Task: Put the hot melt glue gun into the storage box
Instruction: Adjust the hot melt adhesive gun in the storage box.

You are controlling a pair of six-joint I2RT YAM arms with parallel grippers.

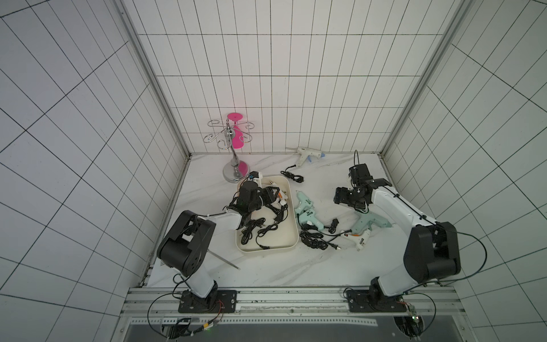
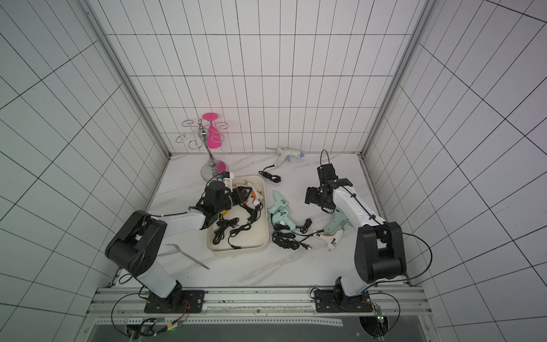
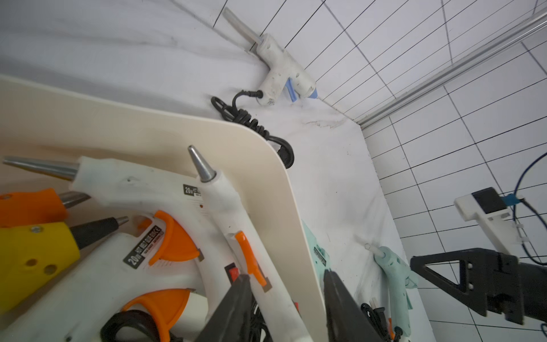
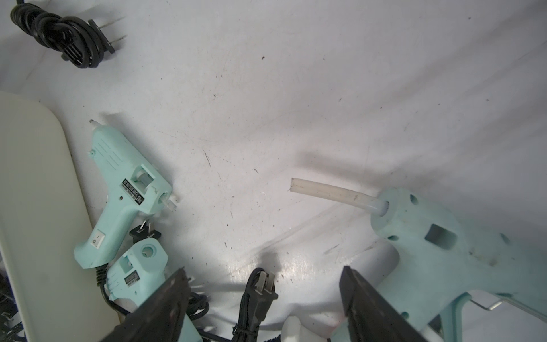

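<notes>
You've got several guns in the storage box [image 1: 268, 248] already, right under your left gripper [image 3: 285, 275]. Its jaws straddle a white glue gun [image 3: 225, 207] by the box wall, can't tell if it's clamped. Right gripper [image 4: 263, 270] gapes empty, with mint glue guns [image 4: 124, 183] on either side of it left to do.

Tabletop [image 1: 266, 272], white, marble-patterned, is carrying:
- storage box [image 1: 266, 249], cream, sitting left of centre;
- chrome rack [image 1: 235, 173], standing behind the box;
- blue-triggered white glue gun [image 1: 305, 155], lying against the back wall, its coiled cord [image 1: 291, 174] trailing forward;
- two small mint glue guns [image 1: 305, 204], lying just beside the box's right wall;
- large mint glue gun [image 1: 373, 223], lying further right;
- second white glue gun [image 1: 362, 238], touching it;
- bundled black cord [image 1: 313, 239], lying between them and the box;
- metal tongs [image 1: 225, 260], lying front left.
</notes>
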